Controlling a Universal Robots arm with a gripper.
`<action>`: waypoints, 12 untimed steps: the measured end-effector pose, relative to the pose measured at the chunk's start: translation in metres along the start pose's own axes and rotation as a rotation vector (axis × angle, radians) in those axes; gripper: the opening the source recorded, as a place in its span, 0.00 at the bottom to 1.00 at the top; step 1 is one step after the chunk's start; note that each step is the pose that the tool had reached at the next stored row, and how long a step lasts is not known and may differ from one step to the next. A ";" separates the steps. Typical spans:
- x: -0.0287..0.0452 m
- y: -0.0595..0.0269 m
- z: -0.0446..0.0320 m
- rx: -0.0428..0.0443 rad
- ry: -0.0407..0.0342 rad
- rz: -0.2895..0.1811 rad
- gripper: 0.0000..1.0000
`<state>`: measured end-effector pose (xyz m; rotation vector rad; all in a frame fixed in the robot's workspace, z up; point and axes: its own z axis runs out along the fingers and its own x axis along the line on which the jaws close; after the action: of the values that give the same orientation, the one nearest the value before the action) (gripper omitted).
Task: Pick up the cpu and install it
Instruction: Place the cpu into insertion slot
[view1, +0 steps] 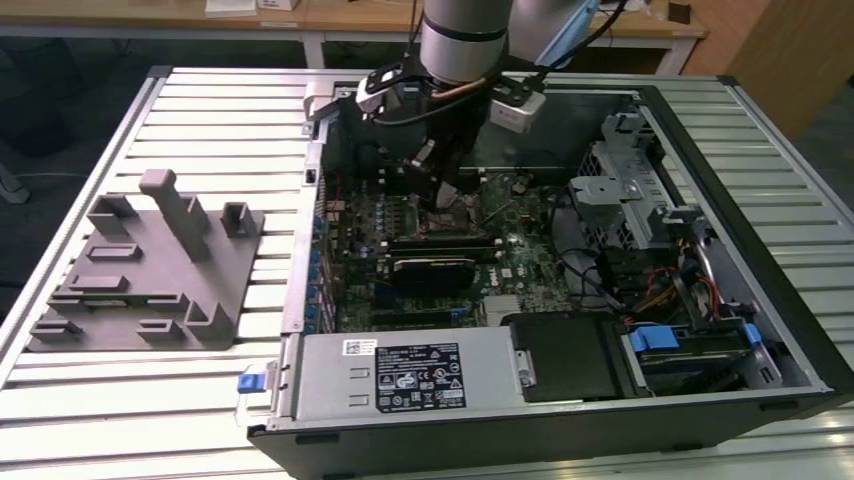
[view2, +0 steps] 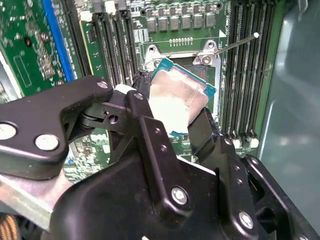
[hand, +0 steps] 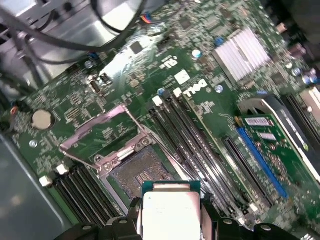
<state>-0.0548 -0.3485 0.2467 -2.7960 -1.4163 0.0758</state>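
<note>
Open black tower computer case (view1: 781, 300) lay on the slatted metal surface (view1: 200, 110). Grey plastic fixture with upright posts (view1: 147, 290) stood beside it, at the exterior view's left. Inside the case, above the green motherboard (view1: 527, 215), the black gripper (view2: 172, 107) held the small flat square silvery cpu (view2: 177, 97) between its jaws, over the open metal-framed socket (hand: 137, 172). Long memory slots (hand: 192, 137) ran on both sides of the socket.

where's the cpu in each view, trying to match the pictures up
Exterior view: the black gripper holding it hangs over the middle of the green motherboard.
Second wrist view: the small flat square cpu with a pale silvery top sits in the gripper's grip, over the open metal-framed socket.
First wrist view: the cpu is in the gripper, beside the socket.
Shared landmark: the socket, in both wrist views.
</note>
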 end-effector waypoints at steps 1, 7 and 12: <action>0.0000 0.0000 0.0002 0.0001 0.0001 0.000 0.54; 0.0009 0.0012 0.0020 -0.0017 -0.0012 -0.045 0.54; 0.0012 0.0015 0.0026 -0.0026 -0.0018 -0.057 0.54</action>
<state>-0.0530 -0.3485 0.2440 -2.7563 -1.4958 0.0762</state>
